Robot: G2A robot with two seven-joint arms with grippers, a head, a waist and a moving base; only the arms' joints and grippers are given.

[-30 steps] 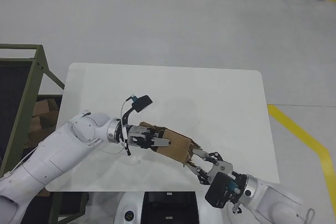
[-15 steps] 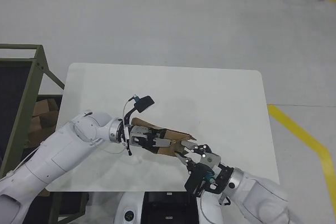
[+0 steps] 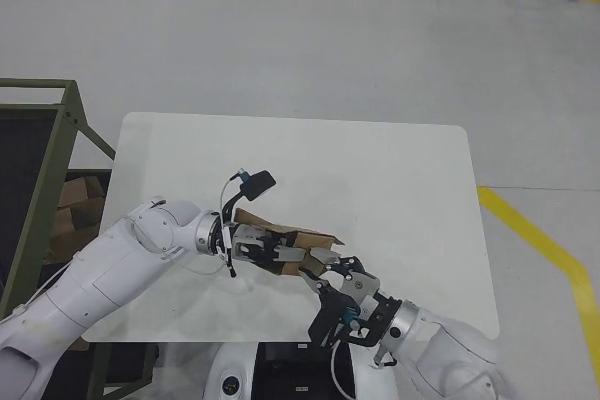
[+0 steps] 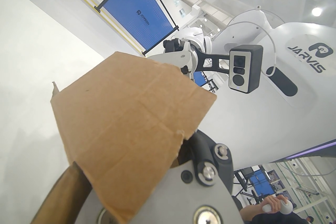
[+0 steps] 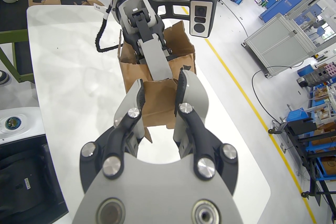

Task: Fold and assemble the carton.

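Observation:
A brown carton (image 3: 305, 243) hangs partly folded over the front middle of the white table (image 3: 380, 170). My left gripper (image 3: 272, 250) comes in from the left and is shut on one carton wall. In the right wrist view one left finger (image 5: 155, 59) lies flat along that wall of the carton (image 5: 181, 43). In the left wrist view a creased carton panel (image 4: 126, 114) stands over the left gripper's base. My right gripper (image 3: 322, 272) is at the carton's near end. It is open, and its fingers (image 5: 187, 88) straddle a small end flap (image 5: 157, 104).
A green metal frame (image 3: 50, 150) stands off the table's left side, with cardboard pieces (image 3: 80, 200) beneath it. A yellow floor line (image 3: 540, 240) runs past the right side. The table's back half lies bare.
My right gripper has moved left along the front edge and in onto the carton's near end. That carton end, stretched out before, now stands pushed back and up. The left gripper kept its hold.

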